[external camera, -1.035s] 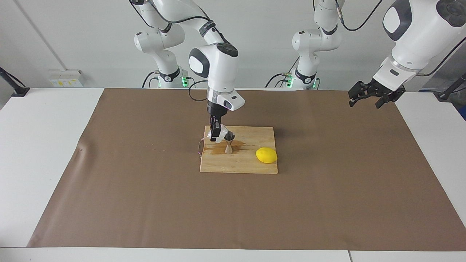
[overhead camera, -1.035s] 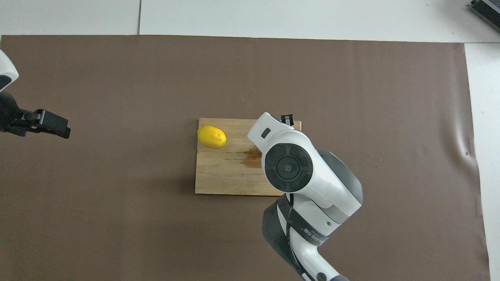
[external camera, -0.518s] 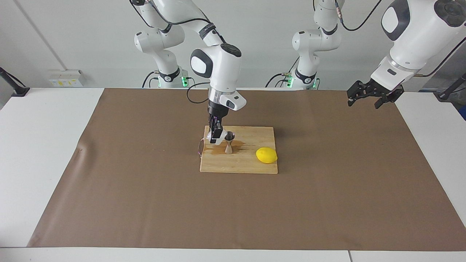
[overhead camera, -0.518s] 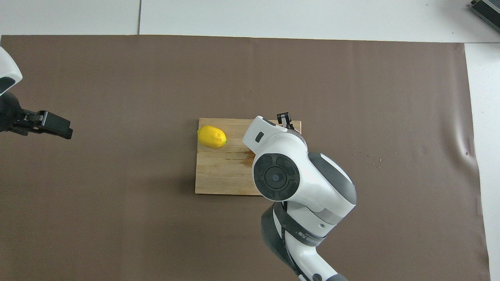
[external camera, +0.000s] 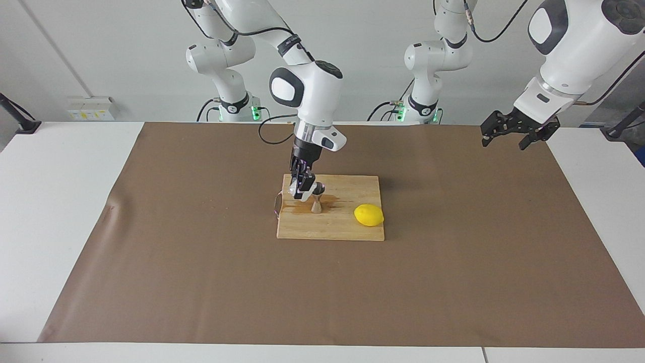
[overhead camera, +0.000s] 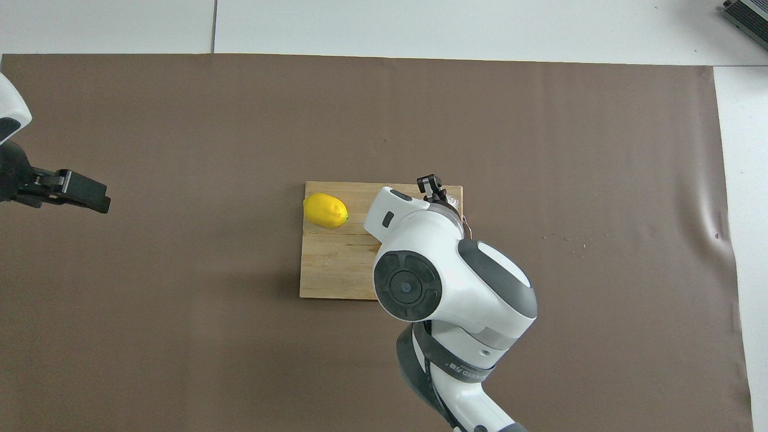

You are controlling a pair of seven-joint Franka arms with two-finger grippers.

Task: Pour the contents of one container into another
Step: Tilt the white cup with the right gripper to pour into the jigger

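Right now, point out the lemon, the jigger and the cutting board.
lemon (external camera: pixel 369 215), facing view, middle of its yellow skin.
jigger (external camera: pixel 317 206), facing view, lower cone.
cutting board (external camera: pixel 327 229), facing view, bare wood.

Room: plain pale grey wall (external camera: pixel 126 50), evenly lit. Table (external camera: pixel 60 201): white top, with a seam between panels visible in the overhead view. Brown paper sheet (external camera: pixel 201 277) covers most of the tabletop, slightly wrinkled at the edge toward the right arm's end. Socket strip (external camera: pixel 90 107) with yellow labels, mounted low on the wall. Black stand base (external camera: pixel 22 125) on the table corner nearby. Grey device (overhead camera: pixel 747 12), corner only, at the overhead view's upper edge.
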